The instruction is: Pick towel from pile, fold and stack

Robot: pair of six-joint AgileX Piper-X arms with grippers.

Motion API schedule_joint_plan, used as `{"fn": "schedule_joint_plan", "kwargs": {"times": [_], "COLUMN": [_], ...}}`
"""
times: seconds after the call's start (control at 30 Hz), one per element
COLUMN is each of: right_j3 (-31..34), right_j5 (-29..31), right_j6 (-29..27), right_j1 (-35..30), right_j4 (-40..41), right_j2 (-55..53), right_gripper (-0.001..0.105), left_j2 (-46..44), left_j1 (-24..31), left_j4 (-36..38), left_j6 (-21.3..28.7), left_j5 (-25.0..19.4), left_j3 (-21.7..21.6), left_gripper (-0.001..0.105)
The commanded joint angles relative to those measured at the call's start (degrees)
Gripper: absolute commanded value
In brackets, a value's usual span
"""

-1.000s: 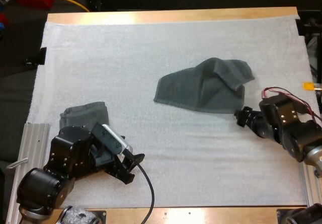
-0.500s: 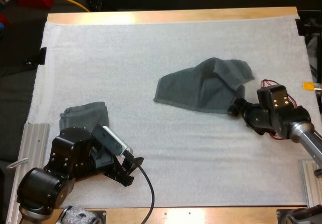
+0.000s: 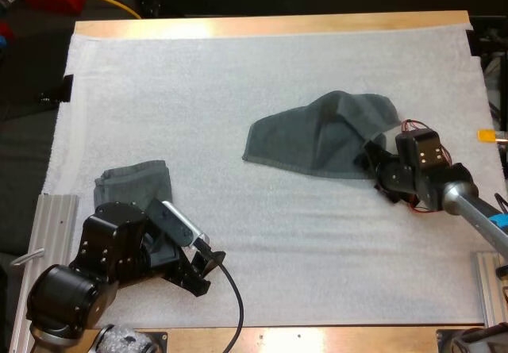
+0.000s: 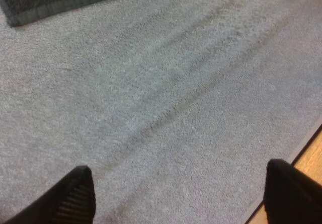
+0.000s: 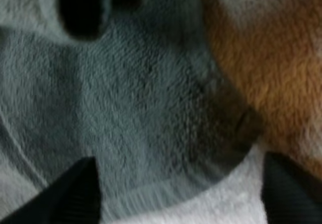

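**Where the things lie on the mat**

The mat (image 3: 238, 75) covers the tabletop (image 3: 270, 24). The crumpled towel (image 3: 317, 139) lies on the mat, right of the middle. The folded towel (image 3: 133, 182) lies near the mat's left edge, well apart from the crumpled one. The left gripper (image 3: 208, 269) is over bare mat, just before and right of the folded towel. The right gripper (image 3: 367, 161) is at the crumpled towel's right near edge.

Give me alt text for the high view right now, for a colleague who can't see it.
The right gripper is at the near right corner of a crumpled towel lying on the white mat, right of centre. A folded towel lies at the near left, partly behind the left arm, and the left gripper is over bare mat.
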Motion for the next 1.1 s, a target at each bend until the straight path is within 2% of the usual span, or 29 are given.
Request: {"fn": "schedule_joint_plan", "kwargs": {"times": [0.0, 0.1, 0.2, 0.33, 0.47, 0.6, 0.7, 0.87, 1.07], "right_j3": [-0.05, -0.05, -0.05, -0.05, -0.05, -0.05, -0.05, -0.05, -0.05], "right_j5": [0.66, 2.47, 3.89, 5.25, 5.17, 3.88, 3.8, 4.97, 5.64], "right_j6": [0.52, 1.46, 1.53, 1.42, -0.04, -0.12, -0.4, -0.59, 0.27], "right_j1": [-0.27, -0.27, -0.27, -0.27, -0.27, -0.27, -0.27, -0.27, -0.27], "right_j4": [-1.24, -1.28, -1.26, -1.2, -0.92, -0.28, 1.47, 5.05, -0.22], "right_j2": [0.0, 0.16, 0.16, 0.16, 0.16, 0.16, 0.16, 0.16, 0.16], "right_gripper": [0.055, 0.04, 0.03, 0.024, 0.027, 0.044, 0.051, 0.051, 0.051], "left_j2": [-0.16, -0.16, -0.16, -0.16, -0.16, -0.16, -0.16, -0.16, -0.16], "left_j1": [-0.2, -0.2, -0.2, -0.2, -0.2, -0.2, -0.2, -0.2, -0.2], "left_j4": [0.62, 1.53, 2.38, 4.29, 5.79, 6.17, 6.04, 4.03, 1.54], "left_j6": [-0.53, -0.53, -0.53, -0.63, -1.83, -1.84, -1.84, -1.75, -1.58], "left_j5": [0.03, 0.03, 0.03, 0.03, 0.52, 1.57, 1.56, 1.56, 1.56], "left_j3": [-0.1, -0.1, -0.1, -0.1, -0.1, -0.1, -0.1, -0.1, -0.1], "left_gripper": [0.067, 0.067, 0.067, 0.067, 0.067, 0.067, 0.067, 0.067, 0.067]}}
